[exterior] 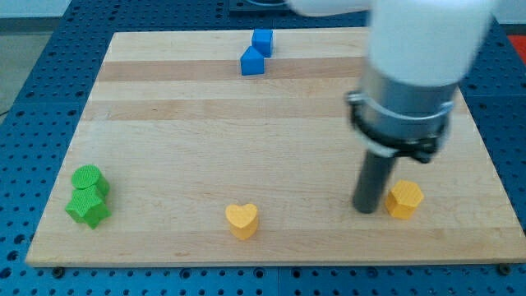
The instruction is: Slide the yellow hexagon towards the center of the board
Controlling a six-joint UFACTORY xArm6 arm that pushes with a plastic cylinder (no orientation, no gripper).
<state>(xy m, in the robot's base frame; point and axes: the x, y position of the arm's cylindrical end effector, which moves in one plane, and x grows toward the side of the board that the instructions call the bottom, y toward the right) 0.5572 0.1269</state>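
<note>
The yellow hexagon [404,200] lies on the wooden board [246,131] near the view's bottom right. My tip [366,210] rests on the board just left of the hexagon, with a small gap or light contact between them; I cannot tell which. The rod rises up into the large white and grey arm body [411,74] above.
A yellow heart [242,220] lies at the bottom middle. A green round block [88,179] and a green star-like block [89,207] sit together at the bottom left. Two blue blocks [261,41] [252,62] touch each other at the top middle.
</note>
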